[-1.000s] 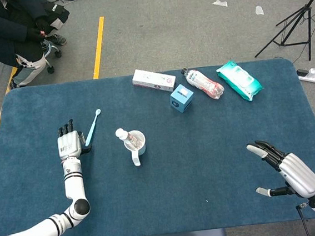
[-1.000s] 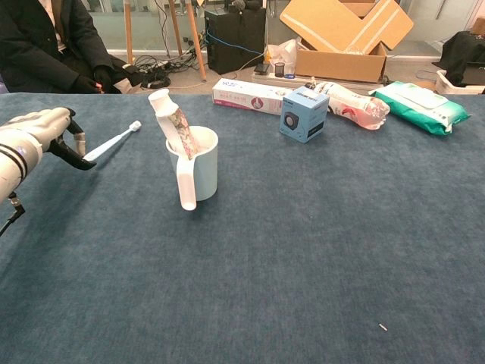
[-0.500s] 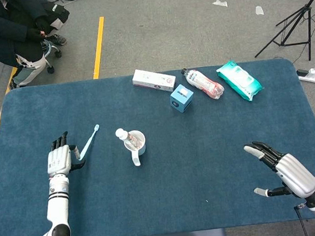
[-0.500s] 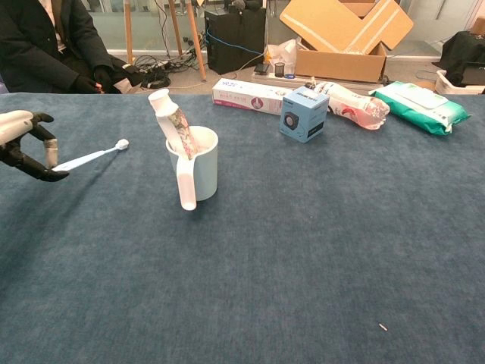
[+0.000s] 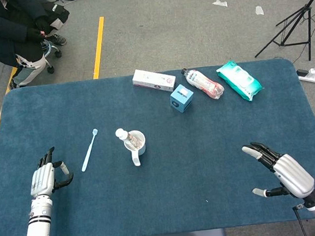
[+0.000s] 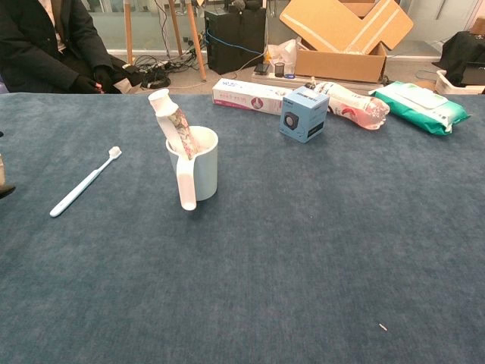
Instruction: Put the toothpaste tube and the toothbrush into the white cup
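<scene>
The tube (image 6: 171,121) already stands in the cup (image 6: 201,171), leaning toward your left with its cap well above the rim. The brush (image 5: 89,150) lies flat on the worktop (image 5: 206,163), just left of the cup and apart from it, head pointing away from you.

Your left hand (image 5: 45,179) sits near the brush's handle end but not touching it, holding nothing, fingers loosely apart; in the chest view only a sliver of it shows at the edge, so how far they are curled is hard to judge. Your right hand (image 5: 277,169) rests spread and empty, well apart from everything.

Here is what could trip you up:

- The brush is thin and lies flush on the napped cloth. A pinch from above may skate off it or roll it away.
- Grip it at the handle tip and the long end will swing; it could clip the tube or the cup's handle (image 6: 185,187) on the way in.
- The cup looks light. A sideways knock on the leaning tube could tip both over.
- The tube takes up part of the mouth, so aim for the open side or the brush may catch the rim and drop outside.
</scene>
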You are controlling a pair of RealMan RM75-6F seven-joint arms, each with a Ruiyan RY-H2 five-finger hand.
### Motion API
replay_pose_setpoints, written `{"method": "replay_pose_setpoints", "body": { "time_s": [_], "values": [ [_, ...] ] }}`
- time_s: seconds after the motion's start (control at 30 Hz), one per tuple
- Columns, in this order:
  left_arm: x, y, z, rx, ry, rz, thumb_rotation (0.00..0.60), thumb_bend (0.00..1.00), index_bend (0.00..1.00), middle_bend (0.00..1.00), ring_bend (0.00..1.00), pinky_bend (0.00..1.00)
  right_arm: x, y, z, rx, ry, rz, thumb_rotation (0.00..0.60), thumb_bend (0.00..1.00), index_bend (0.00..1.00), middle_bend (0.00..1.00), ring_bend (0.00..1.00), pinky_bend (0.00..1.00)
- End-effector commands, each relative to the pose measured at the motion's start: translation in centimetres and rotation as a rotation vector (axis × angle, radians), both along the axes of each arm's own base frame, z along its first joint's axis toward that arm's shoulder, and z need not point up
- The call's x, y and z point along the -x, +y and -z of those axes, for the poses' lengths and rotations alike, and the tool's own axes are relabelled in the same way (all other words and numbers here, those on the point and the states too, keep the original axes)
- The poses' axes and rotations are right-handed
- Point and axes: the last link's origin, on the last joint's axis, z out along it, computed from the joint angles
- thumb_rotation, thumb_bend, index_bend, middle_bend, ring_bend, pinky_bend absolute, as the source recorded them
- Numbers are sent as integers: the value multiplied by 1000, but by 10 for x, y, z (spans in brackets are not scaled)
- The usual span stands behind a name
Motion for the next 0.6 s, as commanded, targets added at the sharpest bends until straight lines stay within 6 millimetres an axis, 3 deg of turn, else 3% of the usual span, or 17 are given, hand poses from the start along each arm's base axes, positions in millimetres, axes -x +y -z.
{"method": "replay_pose_setpoints", "body": {
  "time_s": [0.03, 0.2, 0.6],
  "values": [
    [-1, -1, -6, -15, -28, 19, 600, 299, 580, 0, 0, 0, -1, 0, 2, -5, 4, -1, 600, 11, 24, 146, 85, 403],
    [-15, 10, -5, -22, -34, 61, 600, 229, 430, 0, 0, 0, 0, -2, 3, -8, 8, 6, 600, 12, 24, 146, 85, 403],
    [-33, 41, 21, 2, 17, 15, 600, 131, 356, 0, 0, 0, 0, -3, -1, -4, -2, 7, 600, 12, 23, 146, 85, 403]
  ]
}}
